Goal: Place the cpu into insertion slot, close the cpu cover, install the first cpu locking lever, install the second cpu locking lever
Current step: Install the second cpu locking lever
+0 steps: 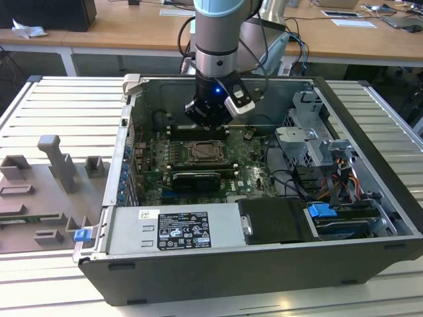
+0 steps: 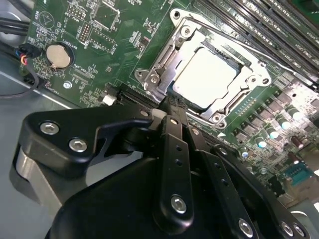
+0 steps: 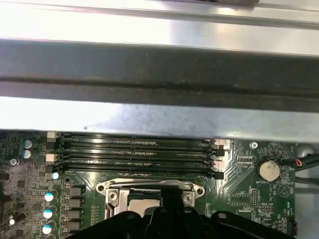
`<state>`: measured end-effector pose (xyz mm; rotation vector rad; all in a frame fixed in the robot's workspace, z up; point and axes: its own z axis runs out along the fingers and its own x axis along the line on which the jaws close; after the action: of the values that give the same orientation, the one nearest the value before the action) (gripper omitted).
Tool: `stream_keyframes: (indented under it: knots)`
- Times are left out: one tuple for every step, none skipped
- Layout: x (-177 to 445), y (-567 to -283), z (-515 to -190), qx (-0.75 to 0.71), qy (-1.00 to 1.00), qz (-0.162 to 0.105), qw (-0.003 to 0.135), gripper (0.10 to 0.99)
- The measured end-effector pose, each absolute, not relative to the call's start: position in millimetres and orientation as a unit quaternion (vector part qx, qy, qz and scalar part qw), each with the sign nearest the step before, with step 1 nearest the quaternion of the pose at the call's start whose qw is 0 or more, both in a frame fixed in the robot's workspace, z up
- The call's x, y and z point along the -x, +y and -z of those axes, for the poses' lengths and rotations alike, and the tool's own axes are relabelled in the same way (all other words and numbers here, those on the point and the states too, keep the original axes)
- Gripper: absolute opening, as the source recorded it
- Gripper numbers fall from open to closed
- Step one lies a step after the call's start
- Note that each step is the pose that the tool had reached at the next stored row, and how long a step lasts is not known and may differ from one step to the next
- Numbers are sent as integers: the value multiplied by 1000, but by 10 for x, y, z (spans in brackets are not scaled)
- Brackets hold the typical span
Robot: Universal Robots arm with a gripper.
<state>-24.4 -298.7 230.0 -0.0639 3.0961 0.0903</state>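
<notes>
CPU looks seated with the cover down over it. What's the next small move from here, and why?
Probably ease the gripper sideways onto a locking lever and press it down. In the second wrist view the cpu lies in the insertion slot with the cpu cover flat around it, and the gripper sits at the cover's edge.

The cpu [image 2: 205, 75], a pale silvery square, lies flat in the slot [image 2: 242, 60] on the green board. The cover [image 2: 160, 63], a silvery metal frame, lies closed around it, its face exposed through the cut-out.
</notes>
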Motion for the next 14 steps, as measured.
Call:
stream_keyframes:
  knots:
    - [244,-2987,-2312,21,999,-29,22,106]
    - [243,-2990,-2311,21,999,-29,22,106]
    - [243,-2996,-2312,21,999,-29,22,106]
    - [244,-3010,-2312,21,999,-29,22,106]
    - [244,-3020,-2312,21,999,-29,22,106]
    - [245,-3032,-2312,21,999,-29,22,106]
    - [245,-3048,-2312,21,999,-29,22,106]
    - [245,-3056,-2318,21,999,-29,22,106]
    - [245,-3063,-2331,21,999,-29,22,106]
    - [246,-3068,-2351,21,999,-29,22,106]
    - [246,-3072,-2380,21,999,-29,22,106]
    - [246,-3075,-2456,21,999,-29,22,106]
    - [246,-3078,-2502,21,999,-29,22,106]
    - [245,-3088,-2517,21,999,-29,22,106]
